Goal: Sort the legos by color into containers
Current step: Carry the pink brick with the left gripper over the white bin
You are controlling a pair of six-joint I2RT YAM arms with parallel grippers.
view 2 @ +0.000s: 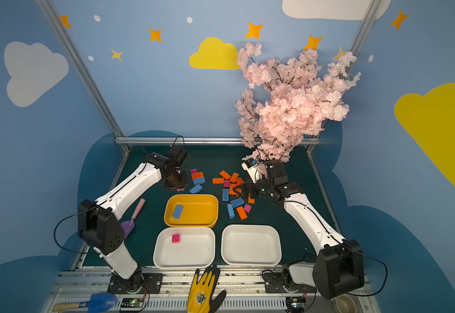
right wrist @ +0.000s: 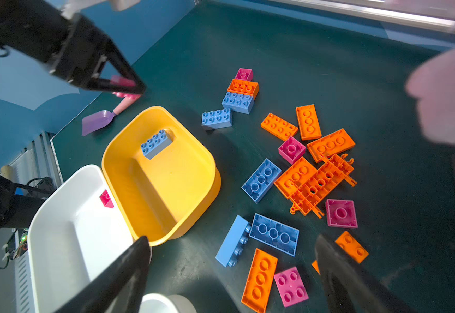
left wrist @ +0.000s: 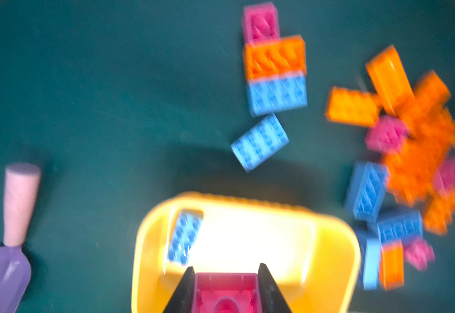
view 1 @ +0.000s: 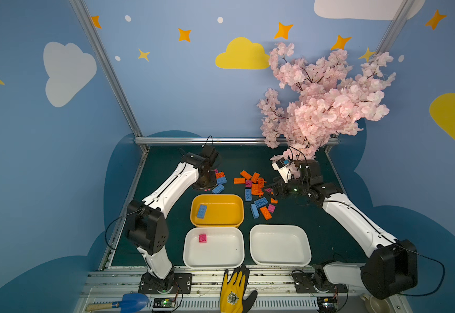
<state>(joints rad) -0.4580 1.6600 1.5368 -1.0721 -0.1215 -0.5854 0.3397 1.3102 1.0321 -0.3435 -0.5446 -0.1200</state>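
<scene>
Left hand (left wrist: 226, 268) clamps small magenta-pink plastic brick (left wrist: 226, 294), presumably bound for shallow white plastic tray (view 1: 221, 253) holding another pink brick (view 1: 202, 238); right hand (right wrist: 230, 243) gapes wide over loose bricks (right wrist: 313, 184).

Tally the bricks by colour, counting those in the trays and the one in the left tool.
Blue bricks: 6
Pink bricks: 6, one held by the left tool
Orange bricks: 8, lattice piece included
Total: 20; a mostly hidden orange sliver may be one more.
</scene>
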